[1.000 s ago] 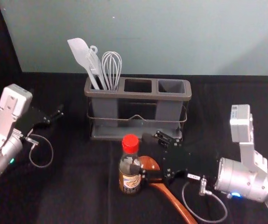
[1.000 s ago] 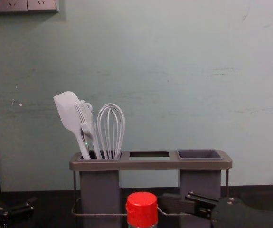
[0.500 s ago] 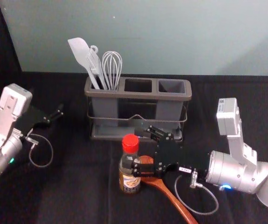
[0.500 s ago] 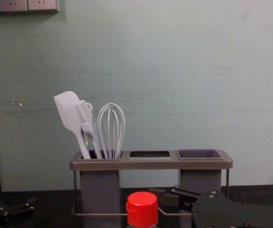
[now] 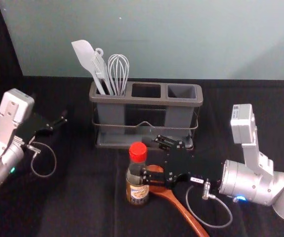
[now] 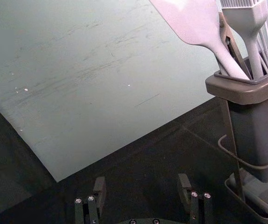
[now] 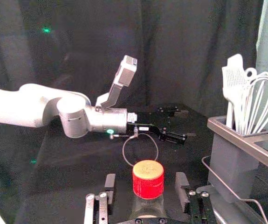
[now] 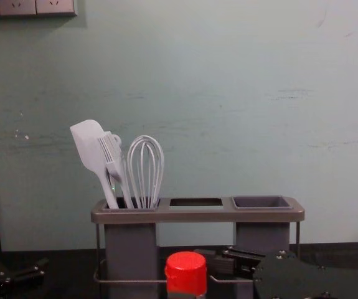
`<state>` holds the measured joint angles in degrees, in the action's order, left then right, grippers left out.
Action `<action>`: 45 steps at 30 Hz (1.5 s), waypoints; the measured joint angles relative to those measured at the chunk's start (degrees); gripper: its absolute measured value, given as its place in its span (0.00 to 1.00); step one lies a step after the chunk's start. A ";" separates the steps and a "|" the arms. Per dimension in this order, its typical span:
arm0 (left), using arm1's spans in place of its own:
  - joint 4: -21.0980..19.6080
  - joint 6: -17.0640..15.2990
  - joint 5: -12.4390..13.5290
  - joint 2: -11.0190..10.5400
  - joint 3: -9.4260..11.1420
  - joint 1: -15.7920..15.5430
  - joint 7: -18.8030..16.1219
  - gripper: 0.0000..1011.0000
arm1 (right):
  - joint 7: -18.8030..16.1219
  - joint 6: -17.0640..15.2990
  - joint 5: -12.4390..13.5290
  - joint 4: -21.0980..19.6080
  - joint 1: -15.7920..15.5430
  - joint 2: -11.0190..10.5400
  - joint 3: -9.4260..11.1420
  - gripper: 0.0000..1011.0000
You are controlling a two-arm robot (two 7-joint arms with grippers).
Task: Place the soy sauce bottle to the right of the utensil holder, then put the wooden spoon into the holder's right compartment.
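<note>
In the head view the soy sauce bottle (image 5: 137, 175) stands upright, red-capped, in front of the holder (image 5: 146, 100). My right gripper (image 5: 147, 158) reaches it from the right, fingers apart. The right wrist view has the bottle's cap (image 7: 148, 179) between the spread fingers of my right gripper (image 7: 146, 182), with gaps on both sides. The wooden spoon (image 5: 183, 212) lies just right of the bottle, its bowl partly behind the gripper. My left gripper (image 5: 61, 119) is parked at the left; the left wrist view shows that gripper (image 6: 142, 186) open, holding nothing.
A white spatula (image 5: 85, 57), a brush and a whisk (image 5: 118, 74) stand in the holder's left compartment. The right compartment (image 5: 182, 91) is empty. A pale wall (image 5: 181, 39) rises behind the black-covered table (image 5: 72, 197).
My right gripper has moved left and slightly toward the holder, its fingers coming further around the bottle. The left arm, spoon and holder have stayed put.
</note>
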<state>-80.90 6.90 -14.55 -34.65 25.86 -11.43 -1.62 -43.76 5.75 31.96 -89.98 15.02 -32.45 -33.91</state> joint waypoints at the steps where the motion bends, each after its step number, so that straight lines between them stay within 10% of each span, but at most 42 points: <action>1: 0.00 0.00 0.00 0.00 0.00 0.00 0.00 0.99 | 0.00 0.00 0.00 -0.01 0.00 -0.01 0.00 0.80; 16: 0.00 0.00 0.00 0.00 0.00 0.00 0.00 0.99 | 0.01 0.10 0.07 -0.10 -0.09 -0.07 0.10 0.37; 45: 0.00 0.00 0.00 0.00 0.00 0.00 0.00 0.99 | 8.08 -8.68 6.77 -11.12 2.92 -5.79 9.03 0.36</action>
<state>-80.90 6.91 -14.55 -34.64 25.86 -11.43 -1.62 -35.68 -2.93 38.73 -101.10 17.94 -38.23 -24.89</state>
